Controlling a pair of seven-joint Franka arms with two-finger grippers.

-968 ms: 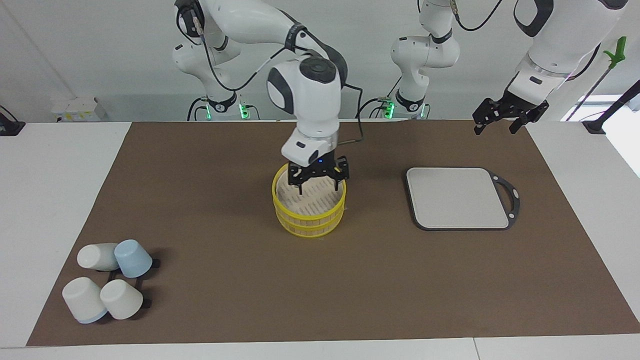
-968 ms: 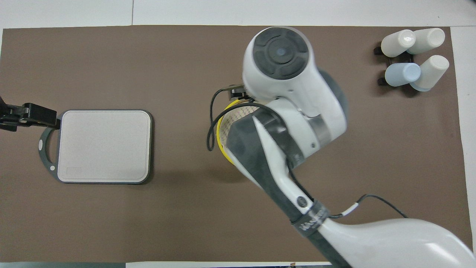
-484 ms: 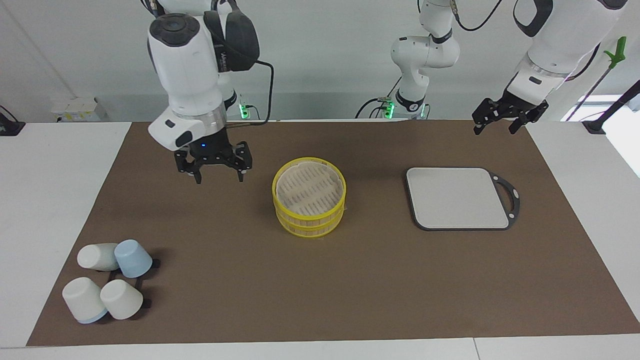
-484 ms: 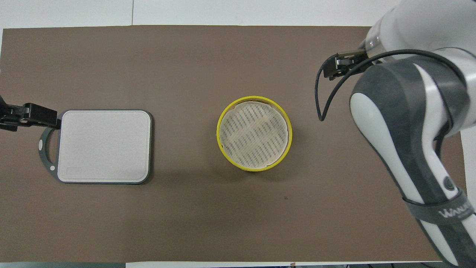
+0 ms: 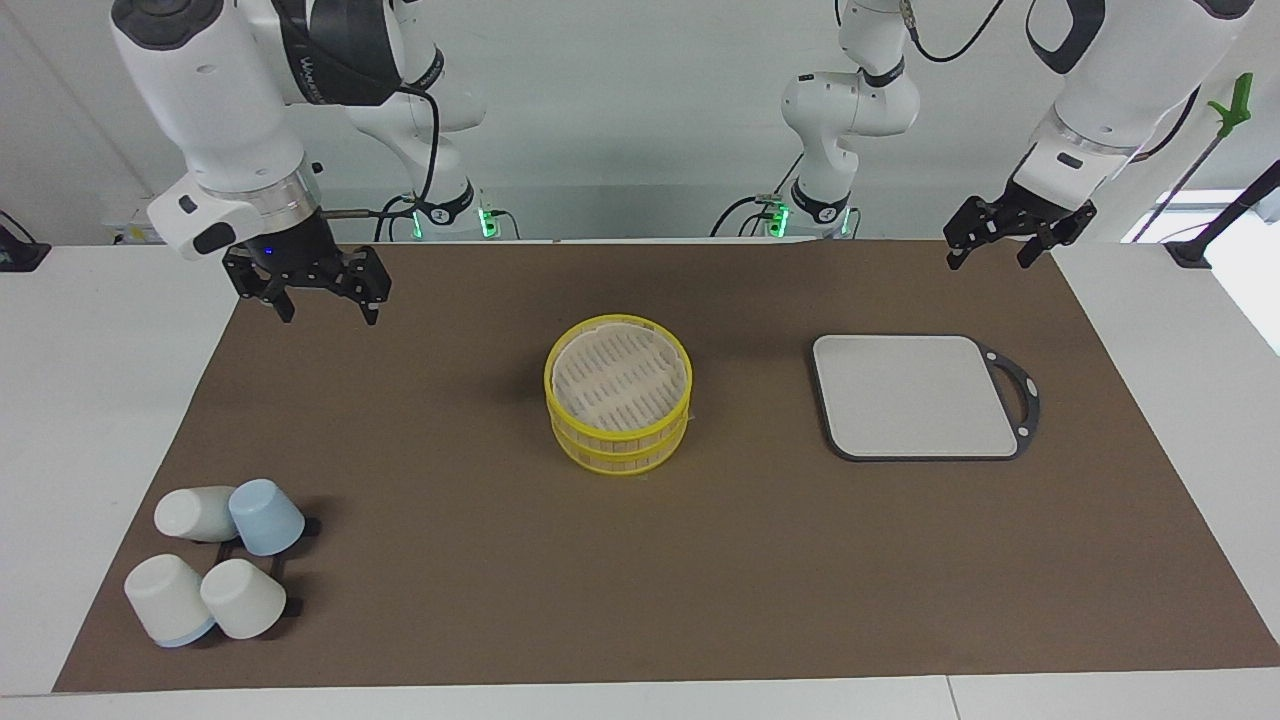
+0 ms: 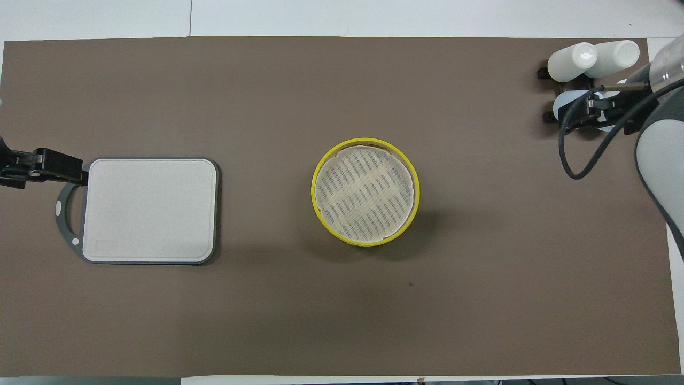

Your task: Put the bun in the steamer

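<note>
"WAM" lettering on right arm

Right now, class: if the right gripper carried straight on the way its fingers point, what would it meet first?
The right gripper, open, points down over the brown mat near its corner at the right arm's end. It would probably meet bare mat first; the steamer and cups lie off that line, though depth is uncertain.

Only a partly legible brand word shows on the right arm.
</note>
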